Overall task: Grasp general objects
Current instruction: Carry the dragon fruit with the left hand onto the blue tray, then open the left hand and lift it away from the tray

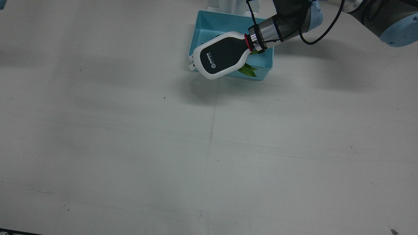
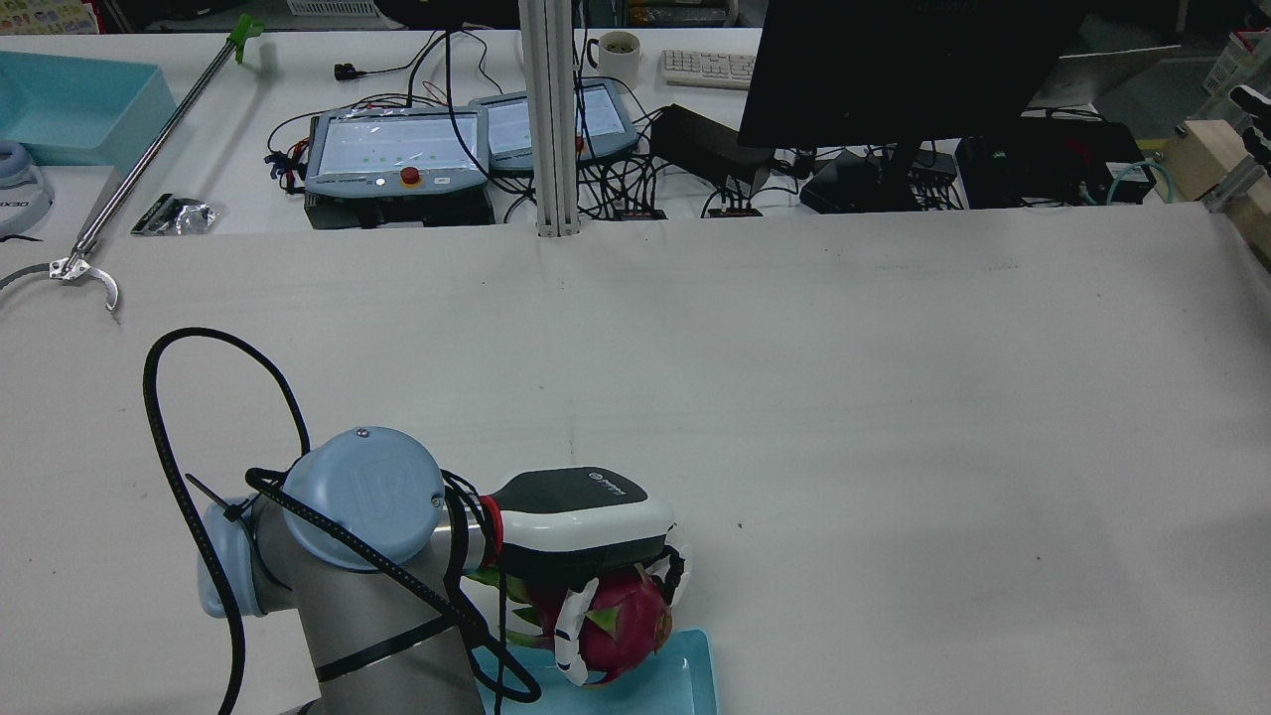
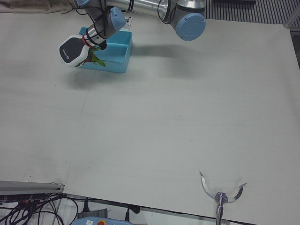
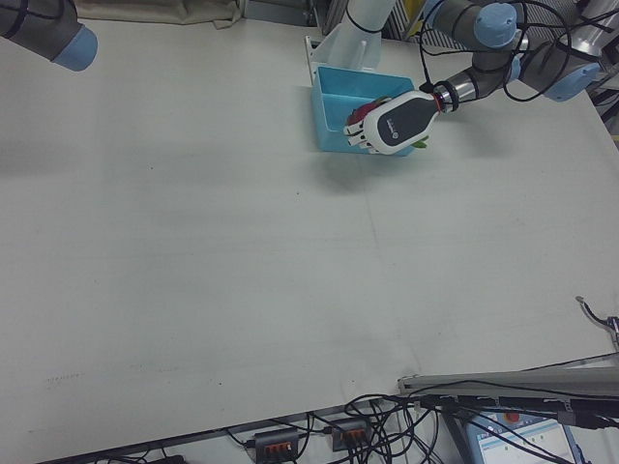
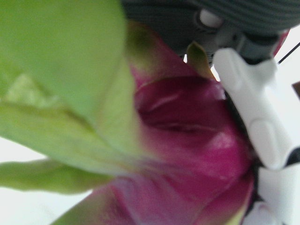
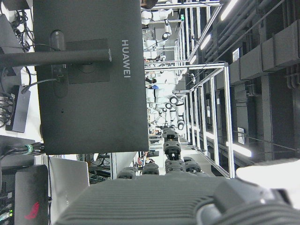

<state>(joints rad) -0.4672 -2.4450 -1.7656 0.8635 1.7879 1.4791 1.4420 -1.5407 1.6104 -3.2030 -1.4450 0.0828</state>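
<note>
- Gripping a magenta dragon fruit with green scales (image 2: 621, 621): left hand, white shell with a black back panel (image 2: 586, 541), white fingers (image 2: 568, 636) wrapped round the fruit from above.
- Hanging over the near-front corner of a shallow light-blue plastic bin (image 1: 266, 63), fruit held just above the bin's rim; whether it touches the bin cannot be told.
- Poking out from under the hand in the front view: one green leaf tip (image 1: 247, 70), against the bin's front wall.
- Filling the left hand view: blurred magenta skin and green scales, white finger segments pressed to the fruit's right side.
- Seen in the right-front view: hand tilted, fingers towards the bin, red fruit just visible beside them (image 4: 360, 116).
- Reaching in from the table's far edge: grey arm with light-blue joint caps (image 2: 362, 497), black cable looped beside it.
- Right hand: only a dark ribbed edge and a white patch in its own view, pointed at a black monitor (image 6: 89, 75); finger state cannot be told.
- Lying bare: the white table (image 1: 209, 147).
</note>
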